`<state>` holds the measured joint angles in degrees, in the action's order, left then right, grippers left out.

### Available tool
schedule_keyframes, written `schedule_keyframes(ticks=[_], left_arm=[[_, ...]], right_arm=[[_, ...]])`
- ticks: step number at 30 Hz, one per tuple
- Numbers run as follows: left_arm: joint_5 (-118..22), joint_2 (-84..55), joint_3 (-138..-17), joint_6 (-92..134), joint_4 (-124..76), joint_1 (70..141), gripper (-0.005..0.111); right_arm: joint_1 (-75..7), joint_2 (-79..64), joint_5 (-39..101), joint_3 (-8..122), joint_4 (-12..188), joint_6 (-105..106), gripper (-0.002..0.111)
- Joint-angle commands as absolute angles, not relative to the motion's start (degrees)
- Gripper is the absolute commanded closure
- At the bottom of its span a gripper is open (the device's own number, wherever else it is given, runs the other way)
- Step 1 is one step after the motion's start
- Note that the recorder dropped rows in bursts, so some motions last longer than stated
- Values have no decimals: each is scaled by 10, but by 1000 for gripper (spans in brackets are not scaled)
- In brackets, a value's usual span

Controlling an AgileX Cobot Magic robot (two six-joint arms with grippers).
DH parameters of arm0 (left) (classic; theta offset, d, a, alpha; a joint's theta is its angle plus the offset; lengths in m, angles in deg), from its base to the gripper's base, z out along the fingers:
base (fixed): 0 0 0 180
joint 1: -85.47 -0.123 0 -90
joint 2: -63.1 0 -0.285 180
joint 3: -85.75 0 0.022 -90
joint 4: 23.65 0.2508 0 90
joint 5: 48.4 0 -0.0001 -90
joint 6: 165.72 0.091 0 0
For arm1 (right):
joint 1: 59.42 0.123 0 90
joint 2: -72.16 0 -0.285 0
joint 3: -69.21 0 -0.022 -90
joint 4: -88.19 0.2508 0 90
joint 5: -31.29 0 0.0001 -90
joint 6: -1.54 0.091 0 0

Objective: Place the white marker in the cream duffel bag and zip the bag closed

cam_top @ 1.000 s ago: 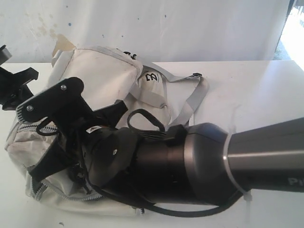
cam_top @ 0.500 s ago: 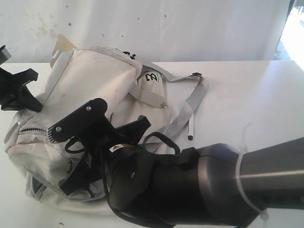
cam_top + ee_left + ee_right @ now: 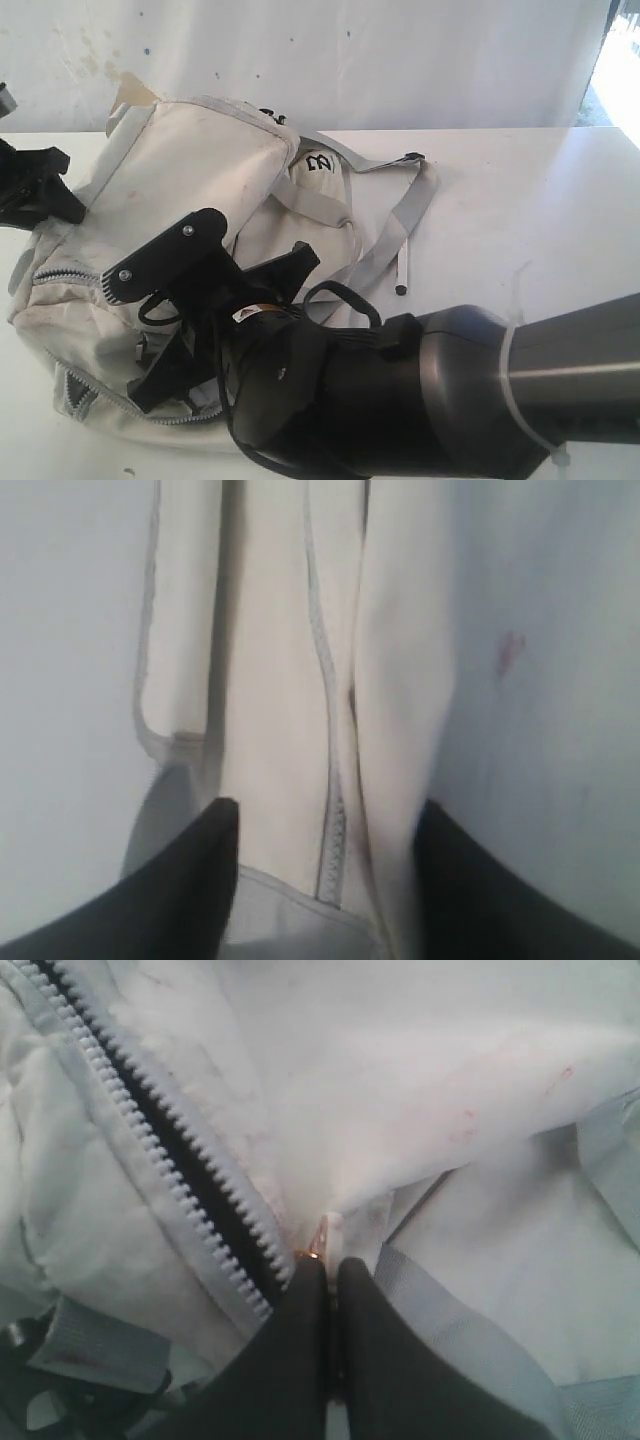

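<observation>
The cream duffel bag (image 3: pixel 200 170) lies on its side at the left of the white table. The white marker (image 3: pixel 403 262) rests on the table beside a grey strap (image 3: pixel 405 210), outside the bag. My right gripper (image 3: pixel 140 310) reaches across the bag's front. In the right wrist view it (image 3: pixel 330 1265) is shut on the small zipper pull (image 3: pixel 330 1230). The zipper (image 3: pixel 170 1150) gapes beside the pull, with dark lining showing. My left gripper (image 3: pixel 45 195) is at the bag's left end. There its open fingers (image 3: pixel 200 880) straddle a fold of the bag (image 3: pixel 270 680).
The right arm's thick dark body (image 3: pixel 400 400) fills the lower foreground and hides the bag's near side. A stained white wall (image 3: pixel 400 60) stands behind the table. Bare tabletop (image 3: pixel 530 200) stretches to the right of the marker.
The right gripper slid right and down along the bag with the zipper pull, uncovering the marker on the table. The left gripper drifted slightly left.
</observation>
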<state>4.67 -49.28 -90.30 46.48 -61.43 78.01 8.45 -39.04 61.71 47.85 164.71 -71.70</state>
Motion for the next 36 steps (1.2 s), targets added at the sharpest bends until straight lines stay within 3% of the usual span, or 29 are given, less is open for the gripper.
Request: schedule_keyframes(ticks=[1, 14, 20, 28, 36], left_arm=[[10, -437, -904, 523, -593, 775, 33], [216, -339, -904, 636, -523, 776, 30], [216, -295, -881, 661, -525, 783, 30], [216, -235, -796, 810, -522, 844, 30], [119, -218, -726, 886, -523, 886, 30]], right_arm=[[83, -383, 594, 479, 1646, -721, 108], [83, -383, 582, 499, 1649, -721, 108], [83, -383, 582, 499, 1649, -721, 108], [83, -383, 583, 499, 1647, -722, 108], [83, -383, 582, 499, 1647, -722, 108]])
